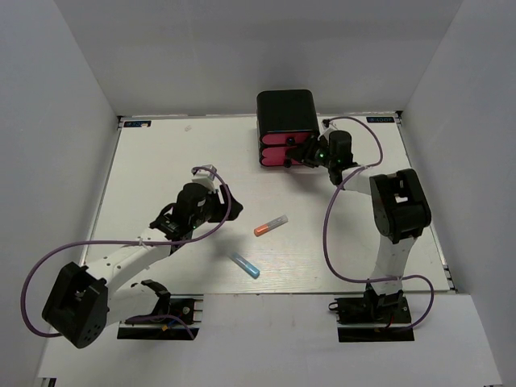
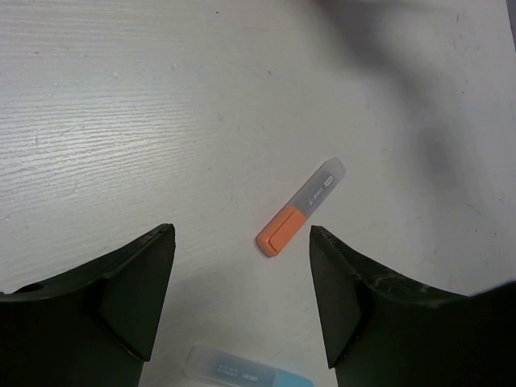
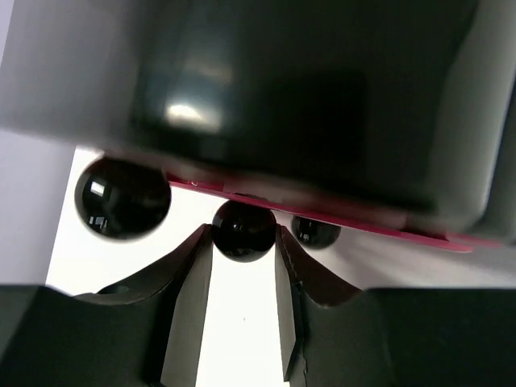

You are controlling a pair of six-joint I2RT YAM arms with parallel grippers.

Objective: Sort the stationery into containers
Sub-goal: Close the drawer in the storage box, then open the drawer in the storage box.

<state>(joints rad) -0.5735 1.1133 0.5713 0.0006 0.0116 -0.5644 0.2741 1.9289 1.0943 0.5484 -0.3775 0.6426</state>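
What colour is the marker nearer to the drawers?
The marker is orange with a clear greyish cap; the left wrist view shows it best.

White table (image 1: 161,165) between 3 pale walls (image 1: 210,56); 2 small, perhaps blue, labels (image 1: 137,123) at its far corners.

Box (image 1: 286,109): glossy black; drawer fronts (image 1: 276,151): pink, each knob (image 3: 243,230) black. Marker 1 (image 2: 300,207): orange body w/ clear-grey cap; marker 2 (image 1: 247,266): light blue. Table (image 1: 161,177): white; cables (image 1: 325,230): purple.
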